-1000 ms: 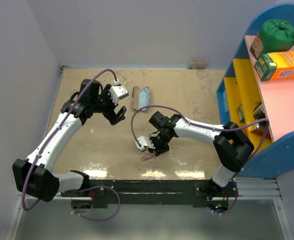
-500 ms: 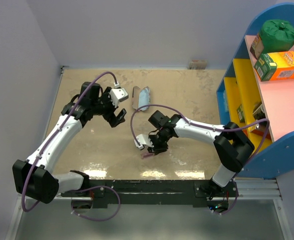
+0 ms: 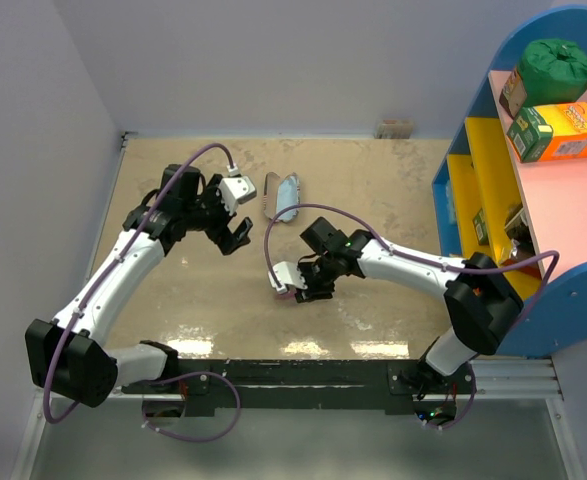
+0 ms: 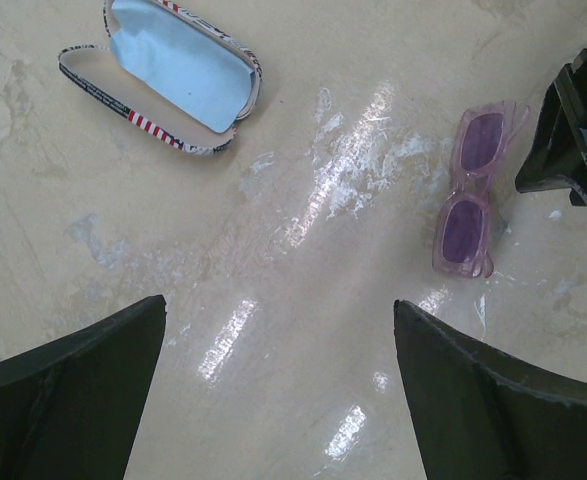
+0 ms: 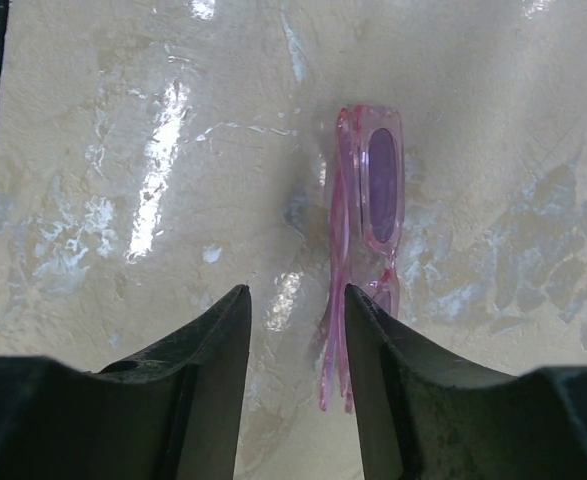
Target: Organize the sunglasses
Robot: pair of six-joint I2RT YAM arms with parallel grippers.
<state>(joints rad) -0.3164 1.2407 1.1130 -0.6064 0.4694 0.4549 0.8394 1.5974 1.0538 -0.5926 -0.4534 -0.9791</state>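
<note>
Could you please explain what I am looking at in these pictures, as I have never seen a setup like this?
These are two robot arms bolted to the near edge of a table. One picture looks down from above; the other two come from a camera on each wrist, so the dark shapes along their bottom edges are that arm's own fingers. On the table lie pink sunglasses and an open flag-print case, pale blue inside. The left hand hovers wide open, holding nothing. The right hand is low over the sunglasses with its fingers apart; the glasses rest on the table, not gripped. A coloured shelf stands to the right.
</note>
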